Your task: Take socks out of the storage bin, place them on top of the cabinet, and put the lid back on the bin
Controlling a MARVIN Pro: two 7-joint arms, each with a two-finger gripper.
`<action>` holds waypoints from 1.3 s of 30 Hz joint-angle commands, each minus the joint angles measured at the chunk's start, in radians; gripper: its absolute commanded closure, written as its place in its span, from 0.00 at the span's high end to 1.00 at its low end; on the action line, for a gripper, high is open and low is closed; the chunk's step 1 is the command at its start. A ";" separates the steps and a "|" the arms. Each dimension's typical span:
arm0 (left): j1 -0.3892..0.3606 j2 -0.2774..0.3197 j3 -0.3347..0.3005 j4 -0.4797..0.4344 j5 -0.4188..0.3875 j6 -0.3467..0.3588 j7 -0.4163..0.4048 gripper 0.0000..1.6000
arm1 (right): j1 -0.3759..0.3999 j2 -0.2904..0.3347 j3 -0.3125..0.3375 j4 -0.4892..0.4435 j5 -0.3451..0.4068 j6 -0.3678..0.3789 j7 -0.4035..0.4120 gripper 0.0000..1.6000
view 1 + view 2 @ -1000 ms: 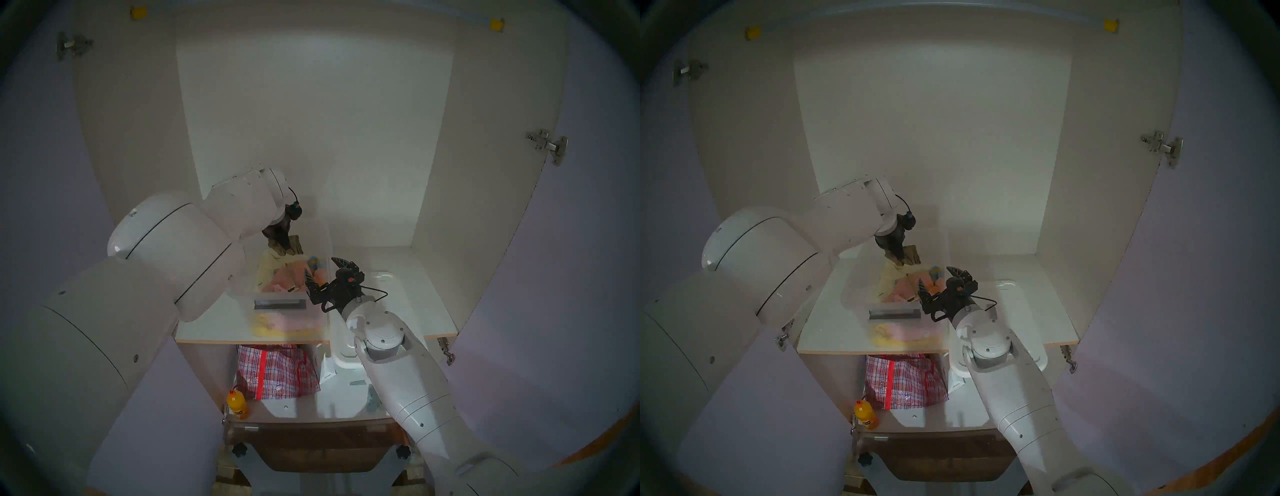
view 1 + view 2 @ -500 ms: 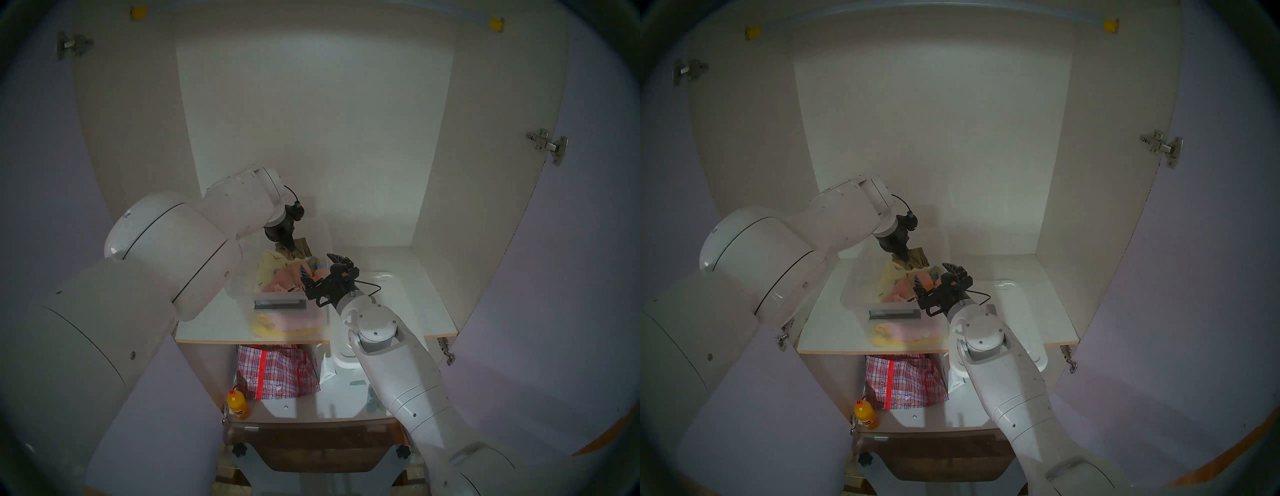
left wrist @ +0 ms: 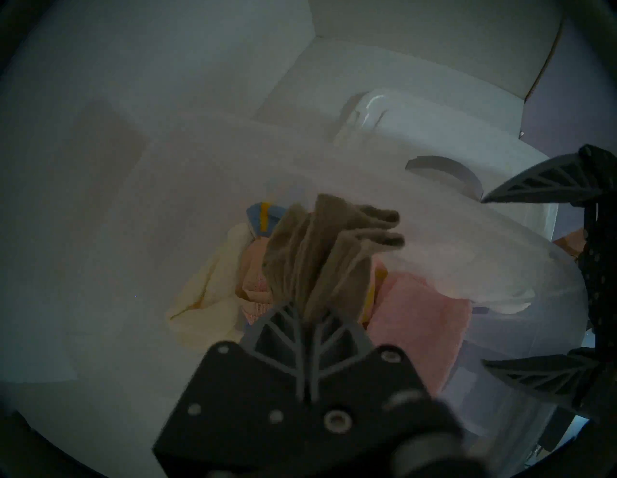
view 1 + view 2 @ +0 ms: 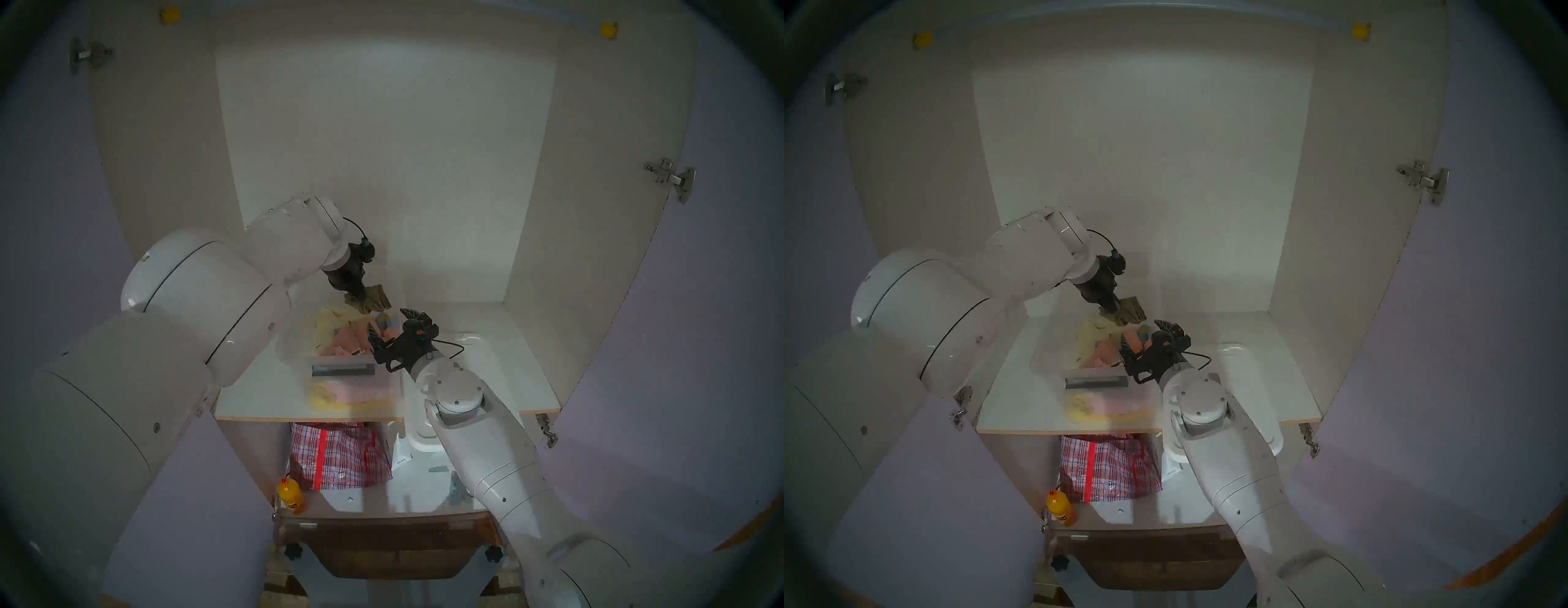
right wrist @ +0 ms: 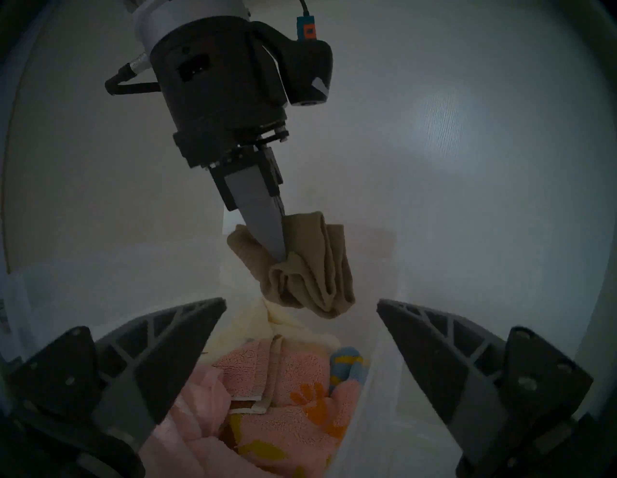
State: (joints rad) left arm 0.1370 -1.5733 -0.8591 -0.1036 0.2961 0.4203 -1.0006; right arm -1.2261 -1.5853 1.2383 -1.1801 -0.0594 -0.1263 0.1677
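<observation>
Right wrist view showed the left gripper fingers pinching the socks, a soft, light bundle sagging below them, while the right gripper fingers stood spread and empty.

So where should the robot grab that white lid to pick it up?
Probably by the near short end, coming in level from the front. The lid lies flat on the shelf beside the bin, and its near end sticks out past the shelf's front edge, so a finger could slip under there. The open right gripper is closest; the left gripper is shut on the socks.
</observation>
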 commanded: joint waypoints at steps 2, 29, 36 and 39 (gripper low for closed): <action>-0.048 0.005 -0.018 -0.019 -0.017 -0.020 -0.044 0.00 | 0.051 -0.016 0.004 -0.004 0.000 -0.005 -0.007 1.00; -0.062 0.048 -0.054 -0.019 -0.036 -0.075 -0.146 0.00 | 0.093 -0.038 0.003 -0.030 0.016 -0.016 -0.002 1.00; -0.085 0.066 -0.066 -0.027 -0.041 -0.095 -0.166 0.00 | 0.098 -0.048 0.004 -0.040 0.030 -0.009 -0.001 1.00; -0.092 0.074 -0.071 -0.031 -0.043 -0.102 -0.175 0.00 | 0.103 -0.051 0.010 -0.041 0.038 -0.006 -0.002 1.00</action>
State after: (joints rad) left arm 0.1039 -1.5108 -0.9176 -0.1097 0.2652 0.3355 -1.1499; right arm -1.1540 -1.6169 1.2406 -1.1888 -0.0366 -0.1270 0.1647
